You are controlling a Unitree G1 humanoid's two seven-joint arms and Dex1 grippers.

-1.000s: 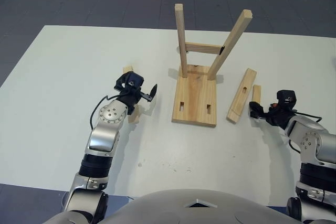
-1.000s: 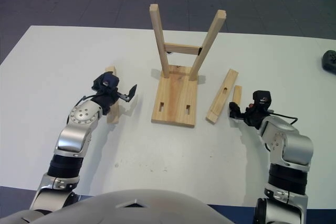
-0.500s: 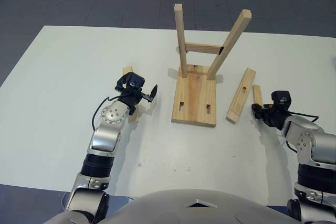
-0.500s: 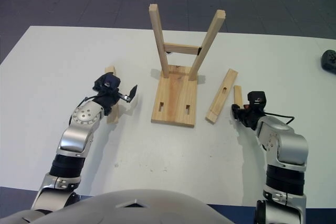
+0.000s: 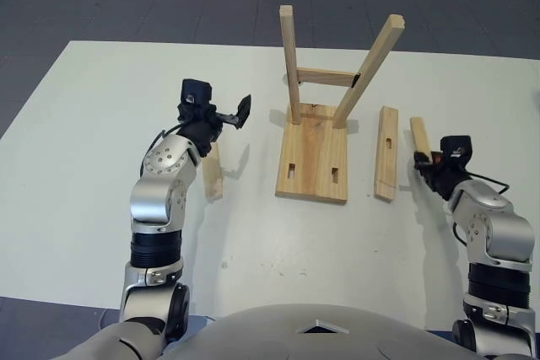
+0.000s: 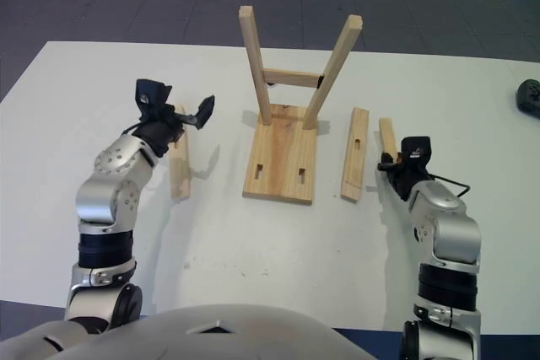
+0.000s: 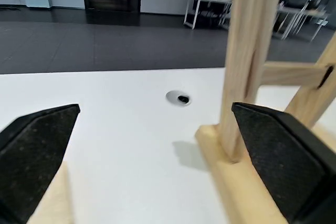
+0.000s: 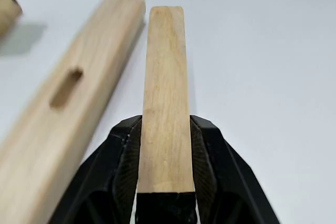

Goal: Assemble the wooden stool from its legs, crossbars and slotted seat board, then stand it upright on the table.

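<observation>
The slotted seat board (image 5: 313,163) lies flat mid-table with two legs (image 5: 290,61) standing in its far slots, joined by a crossbar (image 5: 325,77). A loose slotted leg (image 5: 386,154) lies right of the board, parallel to it. Further right my right gripper (image 5: 422,158) is shut on a short crossbar (image 8: 165,87) low over the table, with the slotted leg (image 8: 63,124) beside it. Another loose leg (image 5: 211,173) lies left of the board. My left gripper (image 5: 224,115) hangs open above that leg's far end, facing the standing legs (image 7: 249,61), its fingertips (image 7: 37,145) wide apart.
The white table (image 5: 101,124) has free room at the far left and along the front edge. A small dark object (image 6: 530,97) sits at the table's right edge. Dark floor lies beyond the far edge.
My left gripper rose and moved toward the far side, uncovering the left leg. The right gripper shut on the short crossbar and moved it up and toward the far side. The loose slotted leg swung from slanted to parallel with the board.
</observation>
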